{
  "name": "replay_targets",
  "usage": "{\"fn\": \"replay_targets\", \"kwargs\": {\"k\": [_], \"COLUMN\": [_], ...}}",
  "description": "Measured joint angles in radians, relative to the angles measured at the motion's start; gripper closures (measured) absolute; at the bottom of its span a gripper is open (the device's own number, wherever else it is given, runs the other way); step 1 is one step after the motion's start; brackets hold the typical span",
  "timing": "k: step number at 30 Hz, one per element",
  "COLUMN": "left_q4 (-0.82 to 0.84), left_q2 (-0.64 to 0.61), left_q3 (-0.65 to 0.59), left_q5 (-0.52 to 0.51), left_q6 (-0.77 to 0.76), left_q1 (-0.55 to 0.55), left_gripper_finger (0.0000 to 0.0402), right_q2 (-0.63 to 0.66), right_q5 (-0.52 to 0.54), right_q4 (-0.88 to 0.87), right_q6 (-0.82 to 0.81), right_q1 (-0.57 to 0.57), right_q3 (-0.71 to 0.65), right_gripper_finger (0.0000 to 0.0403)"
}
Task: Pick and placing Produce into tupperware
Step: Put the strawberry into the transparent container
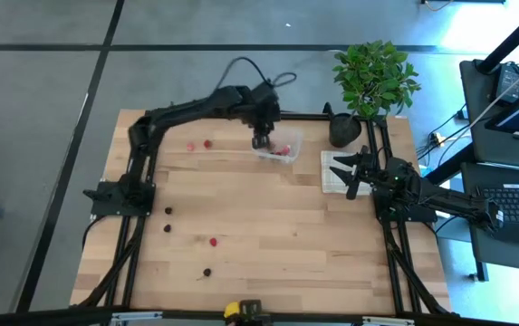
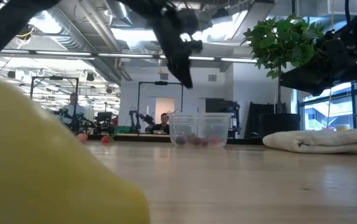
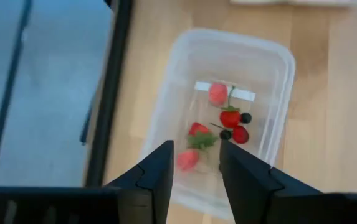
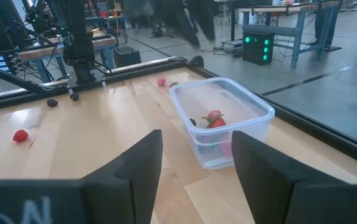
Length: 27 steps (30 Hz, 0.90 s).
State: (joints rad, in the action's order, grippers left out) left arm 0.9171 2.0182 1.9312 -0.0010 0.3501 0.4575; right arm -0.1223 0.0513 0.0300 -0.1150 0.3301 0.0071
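You are looking down on a pale wooden desk point(image 1: 268, 226) framed by black rails, standing on a grey floor with dark seams; beyond it the low view shows an open workshop with ceiling pipes, other rigs and a person seated far back. The tupperware point(image 1: 278, 148) sits near the desk's far edge, close to the middle, and already holds several red berries point(image 3: 230, 117), pink ones and two small dark ones point(image 3: 245, 117). Your left end effector point(image 1: 260, 140) hangs directly above the tupperware's left end, its fingers point(image 3: 156, 177) apart with nothing between them. More produce lies loose: two red berries point(image 1: 198, 144) left of the tupperware, two dark pieces point(image 1: 168, 219) towards the left rail, one red berry point(image 1: 213, 242) near the middle and one dark piece point(image 1: 207, 271) nearer the front edge. A yellow piece point(image 2: 41, 162) fills the low view's near corner. Your right end effector point(image 1: 350, 174) waits over the checked cloth point(image 1: 331, 172) at the right side, fingers spread and empty, facing the tupperware. A potted plant point(image 1: 372, 81) stands at the far right corner, just behind the cloth. The front half of the desk is mostly bare wood between the rails.
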Motion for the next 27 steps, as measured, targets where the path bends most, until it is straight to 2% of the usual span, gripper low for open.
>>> {"fn": "replay_targets", "kwargs": {"k": [10,17,22,27], "left_q4": [0.221,0.312,0.369,0.377], "left_q2": [-0.185,-0.228,-0.230,-0.230], "left_q3": [0.001,0.002,0.002,0.002], "left_q5": [0.003,0.012,0.090,0.093], "left_q6": [-0.068,-0.112,-0.137,-0.133], "left_q1": [0.059,0.099,0.139,0.155], "left_gripper_finger": [0.0269,0.0269,0.0216,0.0149], "right_q2": [-0.002,-0.007,-0.007,-0.009], "right_q5": [-0.002,-0.002,-0.002,-0.002], "right_q4": [-0.001,-0.002,-0.002,-0.002], "right_q6": [-0.008,-0.008,-0.008,-0.008], "right_q1": [0.000,0.000,0.000,0.000], "right_q3": [0.000,0.000,0.000,0.000], "right_gripper_finger": [0.0208,0.0208,0.0208,0.0208]}}
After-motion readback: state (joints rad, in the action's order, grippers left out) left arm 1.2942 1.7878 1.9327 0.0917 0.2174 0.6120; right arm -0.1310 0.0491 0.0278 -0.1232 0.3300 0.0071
